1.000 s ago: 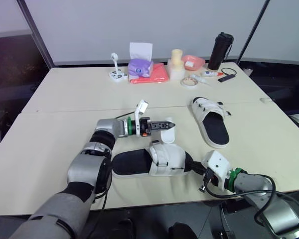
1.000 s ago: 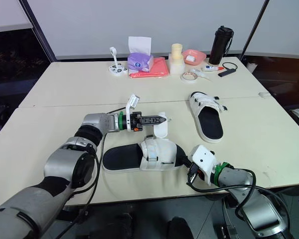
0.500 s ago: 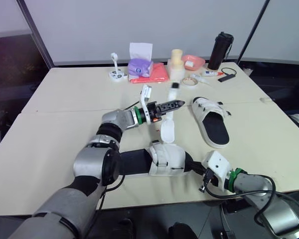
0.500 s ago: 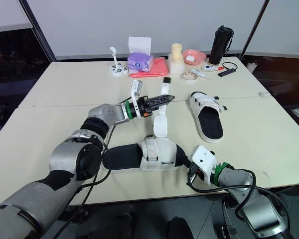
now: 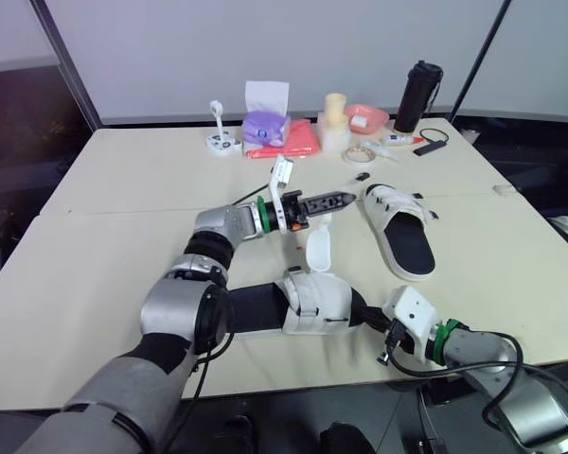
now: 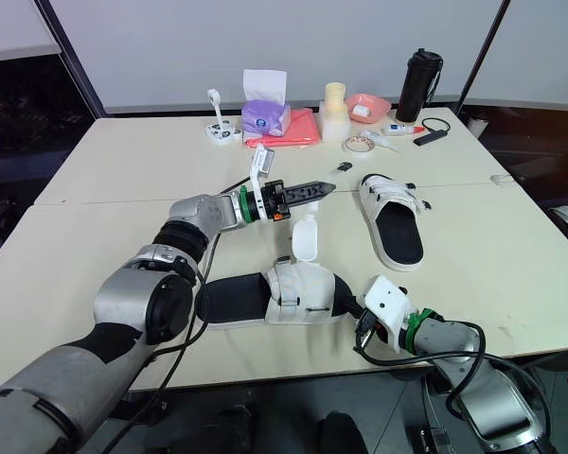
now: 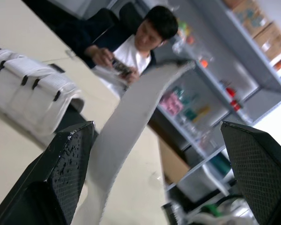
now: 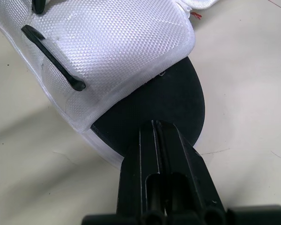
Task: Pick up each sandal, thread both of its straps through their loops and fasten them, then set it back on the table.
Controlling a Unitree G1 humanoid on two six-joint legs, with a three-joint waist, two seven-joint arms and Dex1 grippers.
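The near sandal (image 5: 312, 301), with a black sole and white upper, lies flat near the table's front edge. Its loose white strap (image 5: 317, 251) rises from the upper. In the left wrist view the strap (image 7: 131, 126) runs up between wide-apart fingers (image 7: 61, 173), and its dark tip (image 5: 360, 177) hangs in the air beyond them. My left gripper (image 5: 346, 198) hovers open above the table, level and pointing right. My right gripper (image 8: 154, 124) is shut, its tips pressed on the end of the black sole (image 8: 178, 101). The second sandal (image 5: 402, 227) lies to the right with its straps fastened.
Along the table's far edge stand a purple tissue box (image 5: 265, 128), a red cloth (image 5: 298, 142), a cream cylinder (image 5: 335, 118), a pink bowl (image 5: 367, 116), a tape roll (image 5: 360, 155) and a black tumbler (image 5: 418, 95). A seated person (image 7: 140, 42) shows beyond the table.
My left gripper rose from beside the near sandal and swung away from me, lifting the strap. The strap's dark tip has since moved right. My right gripper has not moved.
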